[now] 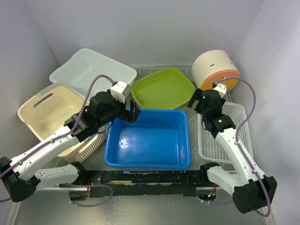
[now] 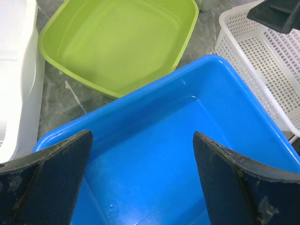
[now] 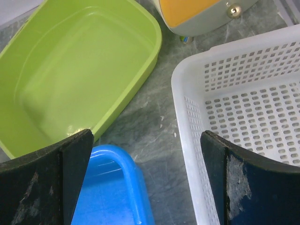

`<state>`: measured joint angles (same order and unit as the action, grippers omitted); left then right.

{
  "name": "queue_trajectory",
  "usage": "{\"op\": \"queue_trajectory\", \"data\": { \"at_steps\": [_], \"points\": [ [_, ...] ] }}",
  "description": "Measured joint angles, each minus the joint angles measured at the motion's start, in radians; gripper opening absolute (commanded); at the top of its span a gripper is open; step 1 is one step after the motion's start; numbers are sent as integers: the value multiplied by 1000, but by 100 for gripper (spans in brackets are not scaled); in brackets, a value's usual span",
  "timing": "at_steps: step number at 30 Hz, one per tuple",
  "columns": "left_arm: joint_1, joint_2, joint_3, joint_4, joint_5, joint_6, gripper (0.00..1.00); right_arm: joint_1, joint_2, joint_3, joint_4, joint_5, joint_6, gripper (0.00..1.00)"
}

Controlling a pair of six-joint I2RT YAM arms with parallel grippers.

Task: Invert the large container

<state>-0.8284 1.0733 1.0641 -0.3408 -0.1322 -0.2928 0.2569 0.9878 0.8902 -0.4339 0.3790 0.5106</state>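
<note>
We see a lime-green tub (image 1: 161, 89) sitting open side up near the middle of the far edge of the grey marbled surface (image 3: 154, 131). At the far right corner a round cream container (image 1: 213, 65) lies on its side, its orange face with a small knob turned towards the near edge. Along the right edge stands a white perforated basket (image 1: 213, 150), just beside the green tub. At the far left corner we find a translucent white tub (image 1: 89, 68), and nearer along the left edge a cream perforated basket (image 1: 44, 108) with a slot handle.
</note>
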Motion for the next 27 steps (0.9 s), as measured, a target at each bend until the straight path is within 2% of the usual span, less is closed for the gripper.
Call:
{"op": "queue_trajectory", "data": {
  "at_steps": [7, 12, 16, 22, 24, 27],
  "points": [
    [0, -22, -12, 3, 9, 13, 100, 0, 0, 0, -6, 34, 9, 100],
    [-14, 40, -3, 9, 67, 20, 100, 0, 0, 0, -32, 50, 11, 100],
    [-110, 107, -3, 26, 63, 19, 99, 0, 0, 0, -77, 55, 8, 100],
    [-347, 207, -5, 93, -27, 23, 99, 0, 1, 0, -186, 21, 33, 100],
    [-387, 244, -5, 105, -43, 21, 100, 0, 4, 0, -220, 8, 48, 100],
    [-389, 272, -5, 107, -66, 13, 100, 0, 20, 2, -282, -5, 67, 100]
  ]
}}
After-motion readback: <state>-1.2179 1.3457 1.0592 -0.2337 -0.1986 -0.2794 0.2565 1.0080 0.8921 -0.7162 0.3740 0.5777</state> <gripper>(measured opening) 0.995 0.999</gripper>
